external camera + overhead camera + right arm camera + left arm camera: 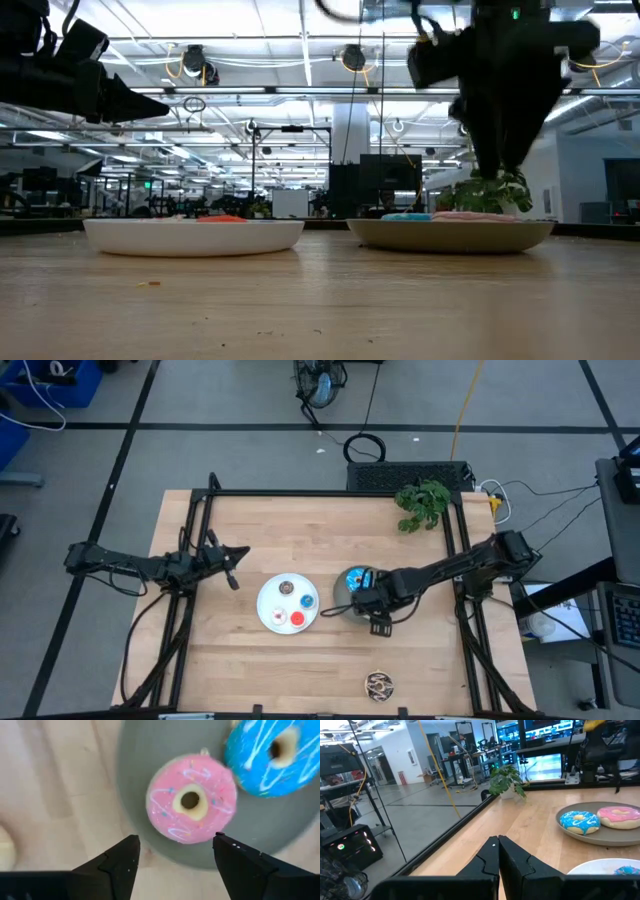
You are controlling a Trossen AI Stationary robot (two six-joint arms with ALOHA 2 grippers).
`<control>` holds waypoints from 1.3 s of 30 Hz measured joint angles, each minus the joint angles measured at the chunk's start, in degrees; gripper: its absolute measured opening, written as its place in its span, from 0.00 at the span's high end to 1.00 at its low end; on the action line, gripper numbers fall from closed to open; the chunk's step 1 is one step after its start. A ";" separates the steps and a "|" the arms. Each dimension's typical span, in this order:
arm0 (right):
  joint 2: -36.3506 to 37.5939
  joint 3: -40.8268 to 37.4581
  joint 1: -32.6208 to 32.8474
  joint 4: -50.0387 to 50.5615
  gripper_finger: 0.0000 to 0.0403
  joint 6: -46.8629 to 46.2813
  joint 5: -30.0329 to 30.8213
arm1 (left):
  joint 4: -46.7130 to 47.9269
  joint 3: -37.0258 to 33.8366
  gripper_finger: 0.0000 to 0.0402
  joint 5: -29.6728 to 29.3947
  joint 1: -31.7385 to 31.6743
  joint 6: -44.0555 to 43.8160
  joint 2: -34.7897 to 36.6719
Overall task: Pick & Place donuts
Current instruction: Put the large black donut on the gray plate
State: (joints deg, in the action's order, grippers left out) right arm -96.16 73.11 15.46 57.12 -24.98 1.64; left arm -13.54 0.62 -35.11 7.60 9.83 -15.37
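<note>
The pink donut [191,799] is a round ring with a small hole in the middle. It has thin white squiggly lines and tiny colored dots on top. It lies flat on the grey plate [150,750]. Right beside it, on the same plate, lies the blue donut [272,755], which has white stripes of icing. The two look like they touch or almost touch.

The right gripper [176,854] hangs just above the pink donut. Its two dark fingers are spread wide apart and hold nothing.

Next to the grey plate sits the white plate [268,615]. Small donuts lie on it: a red one [296,619], a tiny blue one [306,601], a brown one [286,587] and a pale one [277,617]. A brown donut with pale icing stripes lies alone on the table [300,530], near its front edge, well apart from both plates.

The left gripper [498,841] waits over the left side of the table. Its fingers are pressed together and hold nothing.
</note>
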 joint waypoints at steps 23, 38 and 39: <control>-13.67 13.57 21.39 -14.99 0.95 -3.56 -9.42 | -1.64 0.00 0.98 0.02 -0.02 -1.30 0.02; -13.20 12.59 20.91 -13.49 0.57 -7.82 -6.01 | -1.28 -0.01 0.98 0.02 -0.01 -0.88 -0.01; -13.18 12.25 21.13 -13.49 0.53 -6.65 -6.03 | -1.27 0.00 0.98 0.01 -0.02 -0.95 0.01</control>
State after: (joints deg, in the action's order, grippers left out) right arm -109.34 85.36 36.59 43.63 -31.63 -4.39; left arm -14.81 0.62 -35.09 7.57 8.88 -15.36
